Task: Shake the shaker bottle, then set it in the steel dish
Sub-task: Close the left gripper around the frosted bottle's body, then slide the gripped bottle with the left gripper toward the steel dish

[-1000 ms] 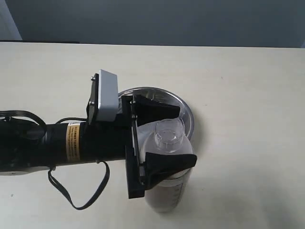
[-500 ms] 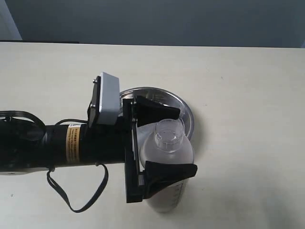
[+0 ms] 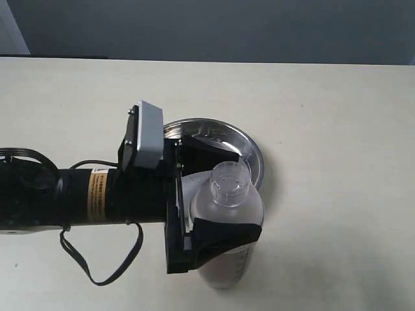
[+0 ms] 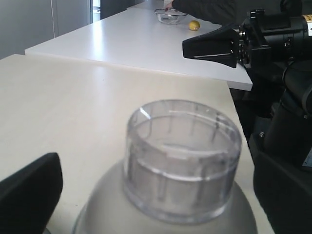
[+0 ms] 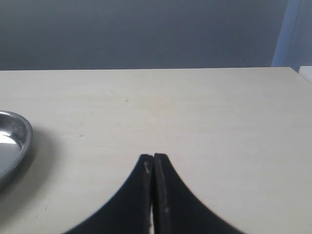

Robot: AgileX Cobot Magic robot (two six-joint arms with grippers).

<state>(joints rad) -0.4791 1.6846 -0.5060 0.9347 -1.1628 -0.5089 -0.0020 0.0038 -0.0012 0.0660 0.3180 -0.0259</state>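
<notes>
The shaker bottle (image 3: pixel 228 206) stands upright on the table with its round clear cap up. Its frosted shoulder hides the near rim of the steel dish (image 3: pixel 249 150), and its lower body shows in front of the dish. My left gripper (image 3: pixel 251 189) is open around the bottle's shoulder, one finger on each side, and the far finger (image 3: pixel 209 146) stands clear of it. The left wrist view has the cap (image 4: pixel 183 153) close up between the two dark fingers (image 4: pixel 30 191). My right gripper (image 5: pixel 153 157) is shut and empty over bare table, with the dish's rim (image 5: pixel 13 141) at one side.
The left arm and a loose black cable (image 3: pixel 97 269) lie across the near left of the table. In the left wrist view the right arm (image 4: pixel 253 41) hangs beyond the table's edge. A second white table behind it carries a glass bowl (image 4: pixel 170 16) and a yellow fruit (image 4: pixel 194 25).
The left gripper's jaws have spread wider around the bottle, and the arm has slid back slightly to the left. The bottle has stayed where it was.
</notes>
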